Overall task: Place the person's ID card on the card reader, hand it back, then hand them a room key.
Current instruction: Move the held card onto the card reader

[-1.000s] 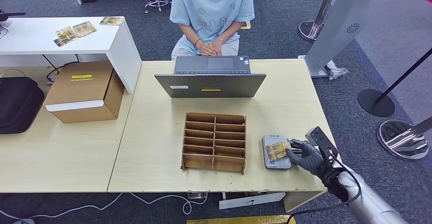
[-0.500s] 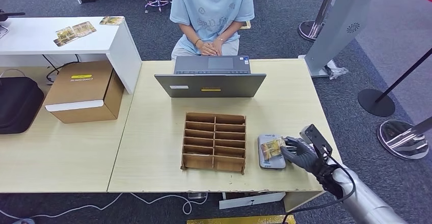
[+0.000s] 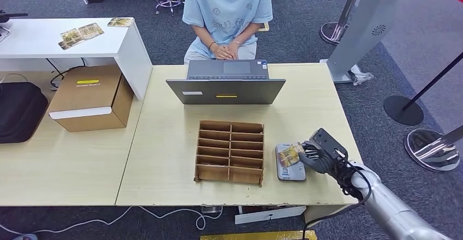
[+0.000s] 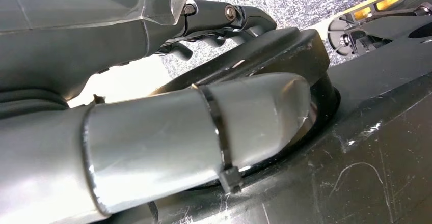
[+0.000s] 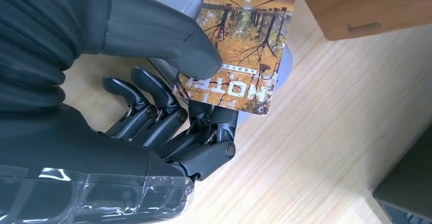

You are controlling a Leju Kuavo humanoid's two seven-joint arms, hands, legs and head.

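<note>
One card (image 3: 291, 154) is in play: printed with an autumn scene, pinched by the right hand (image 3: 315, 158) between the thumb (image 5: 168, 46) on its printed face and dark fingers (image 5: 204, 113) beneath. It hangs over the grey card reader (image 3: 289, 169), which lies on the table (image 3: 164, 158) just beside the wooden divider box (image 3: 230, 151). Cannot tell whether the card's far edge touches the reader or is just clear of it.

Judgement: the step in hand is setting the card down on the reader, before handing it back to the person (image 3: 227, 11) seated behind the laptop (image 3: 226, 90).

How to do it well:
- The grip sits on one end of the card only, so keep the pinch firm; a thin card can pivot or slip.
- Lower it straight down onto the reader before letting go, so the reader isn't dragged.
- To hand it back afterwards, route the arm past the laptop lid and present the free end toward the person.

Left hand (image 4: 153, 20): close to the wrist camera against dark body parts; its fingers are open, nothing seen in them.
</note>
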